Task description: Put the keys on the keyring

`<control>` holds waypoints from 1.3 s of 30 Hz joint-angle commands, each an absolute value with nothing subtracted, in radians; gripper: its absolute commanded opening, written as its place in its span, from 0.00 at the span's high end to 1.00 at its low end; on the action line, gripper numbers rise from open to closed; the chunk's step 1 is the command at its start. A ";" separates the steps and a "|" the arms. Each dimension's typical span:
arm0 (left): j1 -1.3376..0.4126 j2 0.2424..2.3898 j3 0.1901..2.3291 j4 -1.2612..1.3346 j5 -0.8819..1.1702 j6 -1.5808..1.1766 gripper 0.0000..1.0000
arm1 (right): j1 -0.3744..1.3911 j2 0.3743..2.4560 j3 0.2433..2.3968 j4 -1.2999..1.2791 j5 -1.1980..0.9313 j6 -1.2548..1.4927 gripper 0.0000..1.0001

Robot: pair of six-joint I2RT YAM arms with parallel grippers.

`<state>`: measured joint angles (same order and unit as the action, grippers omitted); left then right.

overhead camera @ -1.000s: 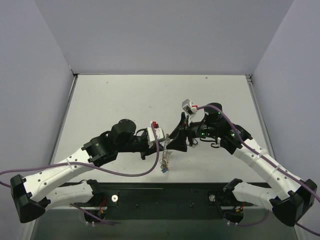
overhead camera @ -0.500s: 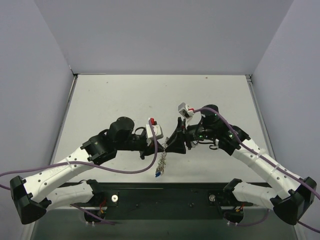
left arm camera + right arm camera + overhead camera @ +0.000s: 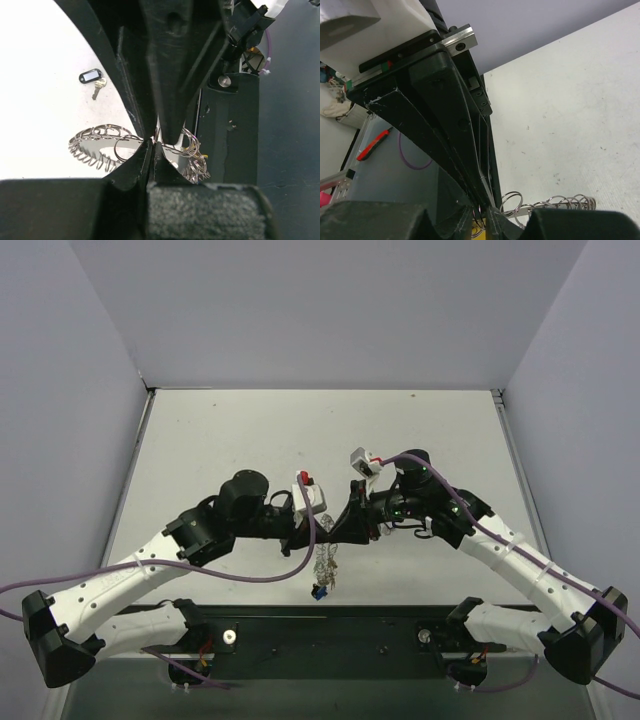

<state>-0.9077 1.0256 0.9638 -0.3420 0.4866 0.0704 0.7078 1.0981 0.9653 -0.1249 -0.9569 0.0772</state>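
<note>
My left gripper (image 3: 328,532) and right gripper (image 3: 342,528) meet tip to tip above the table's near middle. The keyring (image 3: 323,562), a silvery hoop with a looped rim, hangs below them with a blue tag (image 3: 318,591) at its bottom. In the left wrist view my left gripper (image 3: 152,147) is shut on the keyring (image 3: 95,142), and the right gripper's fingers (image 3: 170,75) come down onto the same spot. The right wrist view shows my right gripper (image 3: 479,216) nearly closed, pinching a thin small ring; the keyring's loops (image 3: 560,204) lie beside it. One key (image 3: 98,90) with a black tag (image 3: 90,76) lies loose on the table.
Grey walls enclose the white table (image 3: 250,440) on three sides. The black base rail (image 3: 330,635) runs along the near edge just under the hanging keyring. Purple cables (image 3: 250,585) loop off both arms.
My right gripper moved left up against the left gripper's tips and its jaws narrowed. The keyring hanging from the left gripper swung slightly left and lower.
</note>
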 commanded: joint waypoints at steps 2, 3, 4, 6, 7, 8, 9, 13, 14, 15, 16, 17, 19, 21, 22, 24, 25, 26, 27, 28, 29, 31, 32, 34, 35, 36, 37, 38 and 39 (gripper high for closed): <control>-0.890 1.014 1.023 -0.239 0.523 0.046 1.00 | 0.715 1.106 0.994 -0.106 -1.005 0.063 0.90; -0.888 1.014 1.022 -0.235 0.531 0.045 1.00 | 0.715 1.106 0.996 -0.104 -1.005 0.063 1.00; -0.887 1.014 1.022 -0.233 0.534 0.043 1.00 | 0.715 1.109 0.996 -0.106 -1.006 0.064 1.00; -0.885 1.014 1.020 -0.230 0.538 0.041 1.00 | 0.715 1.111 0.997 -0.106 -1.003 0.063 1.00; -0.884 1.014 1.019 -0.230 0.538 0.040 1.00 | 0.713 1.112 0.997 -0.106 -1.002 0.063 1.00; -0.882 1.014 1.017 -0.229 0.541 0.038 1.00 | 0.713 1.111 0.999 -0.106 -0.996 0.063 1.00; -0.879 1.012 1.012 -0.226 0.543 0.035 1.00 | 0.712 1.108 0.997 -0.104 -0.993 0.060 1.00; -0.870 1.000 0.988 -0.209 0.557 0.018 0.91 | 0.712 1.091 0.988 -0.068 -0.971 0.067 1.00; -0.864 0.997 0.983 -0.206 0.560 0.015 0.78 | 0.712 1.083 0.983 -0.040 -0.957 0.075 1.00; -0.859 0.993 0.973 -0.203 0.560 0.009 0.73 | 0.712 1.071 0.976 -0.029 -0.950 0.080 1.00; -0.854 0.980 0.968 -0.199 0.560 0.005 0.66 | 0.710 1.065 0.974 -0.022 -0.945 0.083 1.00; -0.839 0.974 0.962 -0.190 0.566 0.006 0.60 | 0.706 1.060 0.973 -0.009 -0.942 0.086 1.00; -0.819 0.944 0.934 -0.169 0.574 -0.034 0.55 | 0.704 1.051 0.971 0.018 -0.945 0.089 1.00; -0.772 0.917 0.907 -0.111 0.610 -0.076 0.53 | 0.698 1.040 0.969 0.050 -0.950 0.097 1.00; -0.750 0.890 0.881 -0.083 0.626 -0.096 0.53 | 0.696 1.037 0.966 0.063 -0.951 0.104 1.00; -0.695 0.867 0.856 0.021 0.687 -0.164 0.51 | 0.690 1.025 0.963 0.106 -0.957 0.113 1.00; -0.681 0.850 0.842 0.055 0.705 -0.188 0.51 | 0.686 1.022 0.959 0.123 -0.965 0.127 1.00; -0.666 0.845 0.816 0.128 0.751 -0.213 0.51 | 0.683 1.017 0.956 0.162 -0.968 0.135 1.00; -0.649 0.842 0.804 0.167 0.776 -0.266 0.51 | 0.681 1.008 0.953 0.182 -0.971 0.144 1.00; -0.625 0.844 0.792 0.210 0.825 -0.296 0.51 | 0.678 1.003 0.950 0.204 -0.976 0.156 1.00; -0.611 0.847 0.773 0.295 0.851 -0.325 0.52 | 0.675 0.999 0.943 0.236 -0.986 0.153 1.00; -0.585 0.860 0.755 0.394 0.921 -0.422 0.52 | 0.673 0.983 0.934 0.279 -0.982 0.175 1.00; -0.578 0.868 0.740 0.491 0.942 -0.454 0.52 | 0.672 0.980 0.931 0.314 -0.982 0.181 1.00; -0.571 0.894 0.730 0.579 0.992 -0.540 0.52 | 0.670 0.979 0.939 0.331 -0.985 0.187 1.00; -0.569 0.903 0.729 0.639 1.008 -0.561 0.53 | 0.669 0.980 0.942 0.342 -0.986 0.189 1.00; -0.569 0.914 0.729 0.667 1.020 -0.595 0.52 | 0.667 0.985 0.951 0.347 -0.989 0.189 1.00; -0.569 0.934 0.730 0.710 1.050 -0.610 0.53 | 0.664 0.989 0.957 0.353 -0.994 0.189 1.00; -0.569 0.945 0.732 0.736 1.063 -0.645 0.53 | 0.666 0.994 0.968 0.365 -1.003 0.193 1.00; -0.569 0.960 0.735 0.756 1.068 -0.655 0.53 | 0.666 0.996 0.972 0.365 -1.005 0.192 1.00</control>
<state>-0.5739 0.9211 0.7235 0.4904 0.9485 -0.4999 0.6727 1.0073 0.9253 0.2035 -0.9432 0.1852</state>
